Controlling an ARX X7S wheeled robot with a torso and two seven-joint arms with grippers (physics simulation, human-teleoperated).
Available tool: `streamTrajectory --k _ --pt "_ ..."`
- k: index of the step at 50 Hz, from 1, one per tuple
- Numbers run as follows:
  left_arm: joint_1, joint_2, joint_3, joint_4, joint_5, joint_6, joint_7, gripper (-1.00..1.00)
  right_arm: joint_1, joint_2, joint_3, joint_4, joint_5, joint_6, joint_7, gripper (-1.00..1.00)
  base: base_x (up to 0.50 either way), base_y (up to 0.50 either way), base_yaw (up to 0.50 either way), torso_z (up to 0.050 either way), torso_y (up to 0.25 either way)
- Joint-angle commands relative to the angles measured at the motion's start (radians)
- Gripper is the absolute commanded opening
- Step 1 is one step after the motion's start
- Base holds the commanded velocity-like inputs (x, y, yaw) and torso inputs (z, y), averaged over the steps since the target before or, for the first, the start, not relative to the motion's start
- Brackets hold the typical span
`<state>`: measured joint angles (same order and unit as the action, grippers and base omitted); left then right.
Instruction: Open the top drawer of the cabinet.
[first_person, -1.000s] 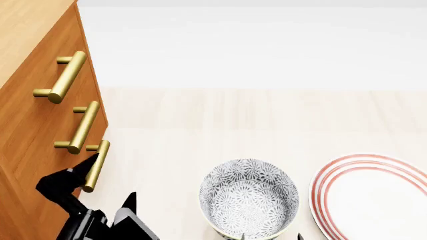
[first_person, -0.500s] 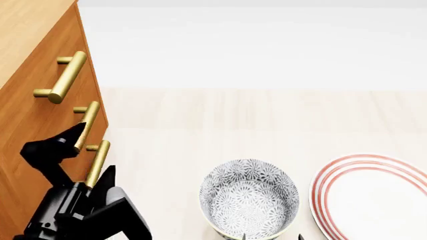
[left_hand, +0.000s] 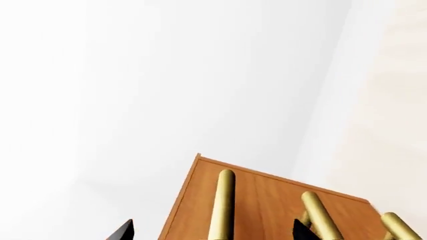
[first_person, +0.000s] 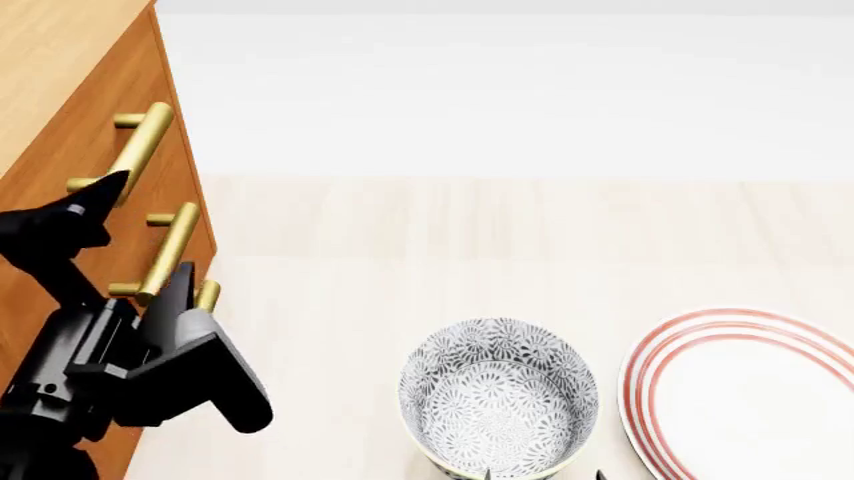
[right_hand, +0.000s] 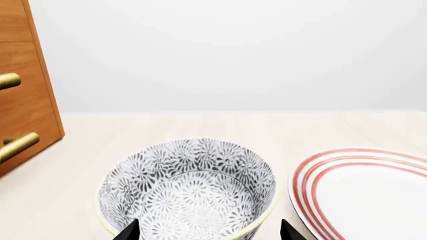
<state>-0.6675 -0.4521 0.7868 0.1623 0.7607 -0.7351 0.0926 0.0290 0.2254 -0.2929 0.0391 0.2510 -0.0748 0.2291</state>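
The orange-brown cabinet (first_person: 54, 50) stands at the left, its three drawers all shut. The top drawer (first_person: 80, 135) has a brass handle (first_person: 140, 140). My left gripper (first_person: 147, 228) is open in front of the drawer fronts, one fingertip (first_person: 110, 184) by the lower end of the top handle, the other near the middle handle. In the left wrist view the top handle (left_hand: 223, 205) lies between the open fingertips of the left gripper (left_hand: 210, 232), untouched. My right gripper (right_hand: 208, 231) is open and empty, just short of the patterned bowl (right_hand: 190, 190).
The patterned bowl (first_person: 497, 400) sits low in the middle of the beige table. A white plate with red rings (first_person: 747, 390) lies to its right. The two lower brass handles (first_person: 167, 250) sit below the top one. The cabinet's front (right_hand: 27, 75) shows in the right wrist view.
My left gripper has risen along the cabinet front, from the bottom handle past the middle one to the top handle. The drawers, bowl and plate have not moved.
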Motion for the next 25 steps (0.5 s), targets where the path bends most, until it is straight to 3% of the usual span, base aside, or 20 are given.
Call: streamTrajectory --k 1,25 --pt "-0.035 -0.003 -0.007 0.0 0.032 0.004 0.051 1.0 0.002 -0.014 0.016 0.0 -0.015 0.001 -0.012 1.0 0.0 0.0 0.0 0.0 0.0" --pt "-0.143 -0.011 0.019 -0.144 0.028 0.044 0.094 1.0 0.003 -0.005 0.01 -0.007 -0.002 0.01 0.0 1.0 0.0 0.0 0.0 0.0 0.0"
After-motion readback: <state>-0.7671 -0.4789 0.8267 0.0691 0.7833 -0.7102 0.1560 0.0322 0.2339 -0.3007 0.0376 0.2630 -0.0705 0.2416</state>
